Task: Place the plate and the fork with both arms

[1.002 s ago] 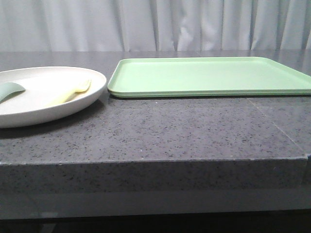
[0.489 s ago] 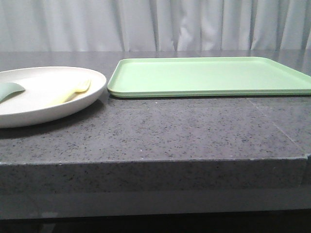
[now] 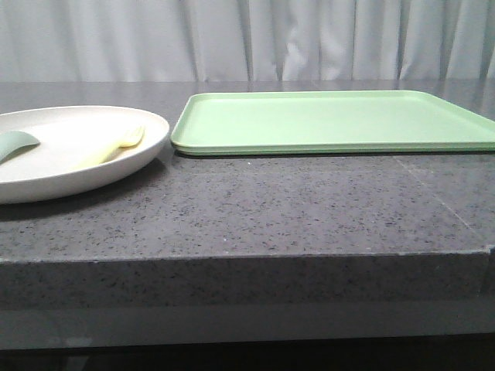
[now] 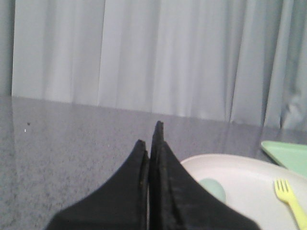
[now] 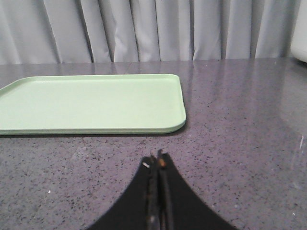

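Note:
The cream-white plate [image 3: 46, 166] sits at the left of the grey stone table, and also shows in the left wrist view [image 4: 249, 177]. The pale yellow fork [image 3: 116, 147] lies inside it, tines toward the tray, and shows in the left wrist view [image 4: 288, 194] too. My left gripper [image 4: 149, 136] is shut and empty, just beside the plate's rim. My right gripper [image 5: 158, 160] is shut and empty over bare table, short of the tray's near right corner. Neither gripper shows in the front view.
A flat light-green tray [image 3: 332, 122] lies right of the plate, close to its rim; it also shows in the right wrist view [image 5: 91, 103]. A grey-green spoon-like piece [image 3: 15, 143] rests in the plate. The table's front edge [image 3: 247, 259] is near. A white curtain hangs behind.

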Controlling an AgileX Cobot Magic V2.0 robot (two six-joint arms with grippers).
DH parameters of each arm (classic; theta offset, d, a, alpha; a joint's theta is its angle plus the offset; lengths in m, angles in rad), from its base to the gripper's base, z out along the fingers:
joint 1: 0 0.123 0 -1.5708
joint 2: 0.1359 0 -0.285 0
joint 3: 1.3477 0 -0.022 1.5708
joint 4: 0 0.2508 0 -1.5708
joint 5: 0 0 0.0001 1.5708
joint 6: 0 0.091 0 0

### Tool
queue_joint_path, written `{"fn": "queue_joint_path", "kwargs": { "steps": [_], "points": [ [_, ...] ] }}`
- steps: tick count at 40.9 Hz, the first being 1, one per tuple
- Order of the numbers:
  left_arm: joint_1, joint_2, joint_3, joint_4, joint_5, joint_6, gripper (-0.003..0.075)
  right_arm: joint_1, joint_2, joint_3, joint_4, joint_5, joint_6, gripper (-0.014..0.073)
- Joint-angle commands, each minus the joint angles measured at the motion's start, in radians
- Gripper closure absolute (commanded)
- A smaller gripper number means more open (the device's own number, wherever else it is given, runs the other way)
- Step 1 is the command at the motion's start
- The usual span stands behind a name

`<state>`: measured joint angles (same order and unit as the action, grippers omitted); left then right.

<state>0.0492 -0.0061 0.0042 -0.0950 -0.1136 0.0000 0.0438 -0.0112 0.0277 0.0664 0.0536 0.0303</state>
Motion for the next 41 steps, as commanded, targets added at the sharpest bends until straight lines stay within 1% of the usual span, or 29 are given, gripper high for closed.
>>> {"fn": "queue_joint_path", "kwargs": {
  "steps": [1, 5, 9, 14, 17, 24, 28, 34, 37, 39, 40, 41],
  "points": [
    [0.000, -0.020, -0.005, -0.007, -0.176, 0.000, 0.0738, 0.002, -0.018, -0.048, 0.004, -0.099, -0.009, 0.0662],
    [0.000, -0.016, -0.058, -0.007, -0.188, 0.000, 0.0738, 0.002, -0.018, -0.120, 0.004, -0.088, -0.009, 0.0662],
    [0.000, 0.009, -0.149, 0.002, -0.158, 0.000, 0.0738, 0.002, 0.000, -0.224, 0.004, -0.045, -0.009, 0.0660],
    [0.000, 0.110, -0.308, 0.059, 0.008, 0.000, 0.0738, 0.002, 0.090, -0.381, 0.004, 0.036, -0.009, 0.0652],
    [0.000, 0.203, -0.400, 0.085, 0.103, 0.000, 0.0738, 0.002, 0.188, -0.473, 0.005, 0.090, -0.009, 0.0652],
    [0.000, 0.408, -0.560, 0.095, 0.265, 0.000, 0.0738, 0.002, 0.403, -0.644, 0.005, 0.232, -0.009, 0.0652],
    [0.000, 0.483, -0.602, 0.095, 0.312, 0.000, 0.0738, 0.002, 0.493, -0.692, 0.005, 0.297, -0.009, 0.0652],
    [0.000, 0.512, -0.605, 0.095, 0.307, 0.000, 0.0738, 0.002, 0.546, -0.701, 0.004, 0.313, -0.009, 0.0646],
    [0.000, 0.512, -0.603, 0.095, 0.309, 0.000, 0.0720, 0.002, 0.547, -0.701, 0.004, 0.322, -0.009, 0.0599],
    [0.000, 0.512, -0.601, 0.095, 0.309, 0.000, 0.0673, 0.002, 0.547, -0.701, 0.004, 0.324, -0.009, 0.0538],
    [0.000, 0.512, -0.601, 0.095, 0.311, 0.000, 0.0619, 0.002, 0.547, -0.701, 0.004, 0.325, -0.009, 0.0493],
    [0.000, 0.512, -0.598, 0.095, 0.311, 0.000, 0.0593, 0.002, 0.547, -0.701, 0.004, 0.326, -0.009, 0.0453]
  ]
}}
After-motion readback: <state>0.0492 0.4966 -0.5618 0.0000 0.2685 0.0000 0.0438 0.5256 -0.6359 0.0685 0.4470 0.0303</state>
